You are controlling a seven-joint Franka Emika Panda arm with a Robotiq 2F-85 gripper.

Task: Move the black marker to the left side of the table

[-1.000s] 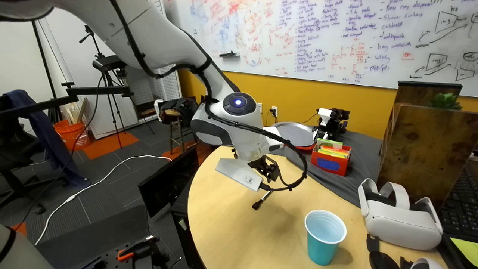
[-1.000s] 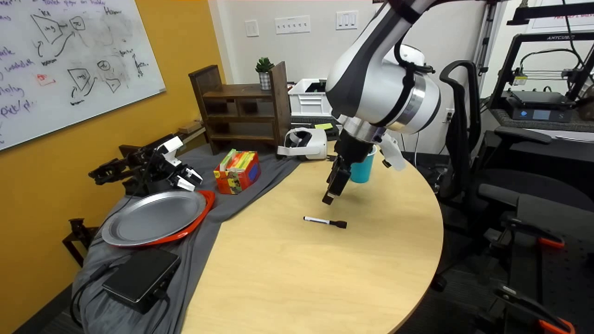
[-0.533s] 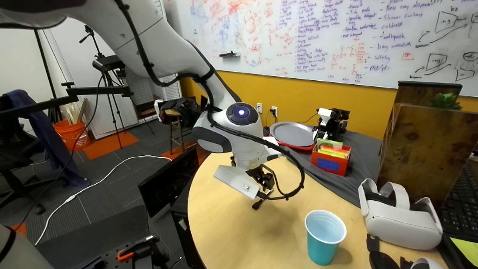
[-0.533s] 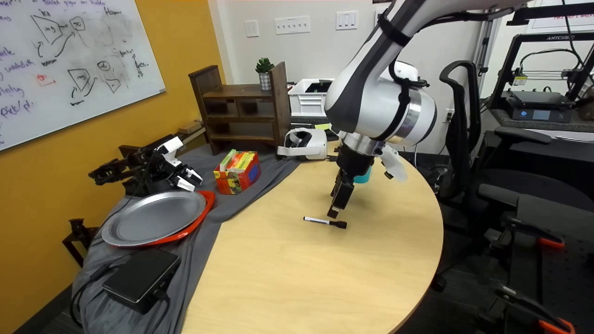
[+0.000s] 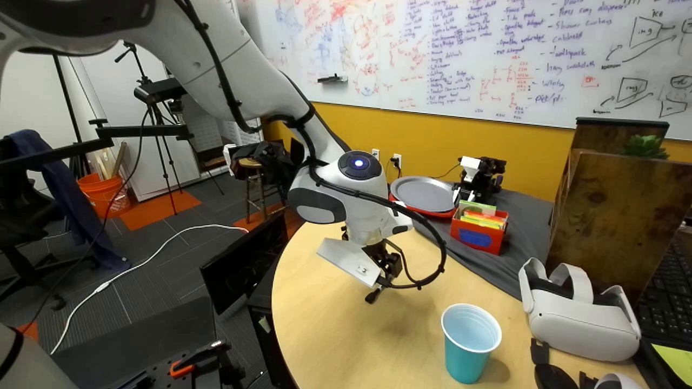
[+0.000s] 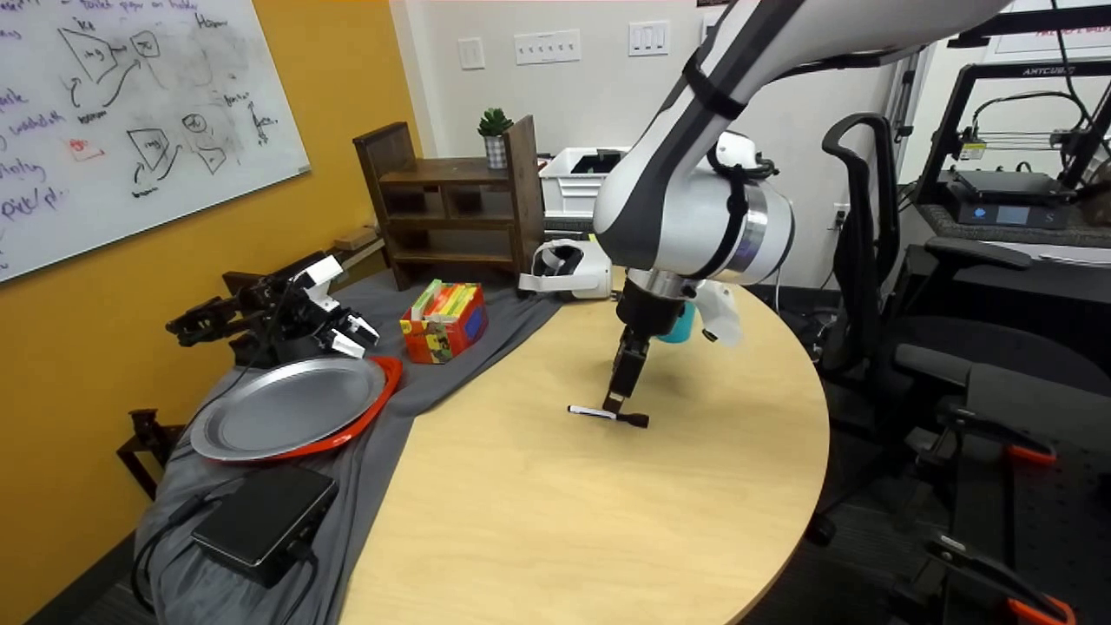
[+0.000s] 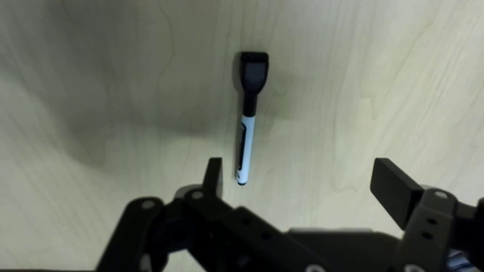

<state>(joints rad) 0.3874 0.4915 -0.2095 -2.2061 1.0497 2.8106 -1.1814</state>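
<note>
The black marker (image 7: 254, 73) lies flat on the table (image 7: 321, 94), its wide black cap pointing up in the wrist view and its white barrel pointing down toward my jaws. It also shows in both exterior views (image 5: 371, 297) (image 6: 632, 420), partly hidden by the arm in one of them. My gripper (image 7: 298, 160) is open and empty, with fingers wide apart. The white end sits closer to the left finger (image 7: 214, 173) than to the right finger (image 7: 395, 189). In an exterior view a fingertip (image 6: 613, 404) overlaps the marker's middle; I cannot tell whether they touch.
A blue cup (image 5: 468, 351) stands on the table near a white headset (image 5: 581, 313). A red box of cards (image 6: 443, 323), a round grey tray (image 6: 291, 408) and a black box (image 6: 265, 521) rest on grey cloth. A wooden shelf (image 6: 451, 217) stands behind.
My gripper has come down toward the tabletop and moved over the marker. The marker and the cup have not moved.
</note>
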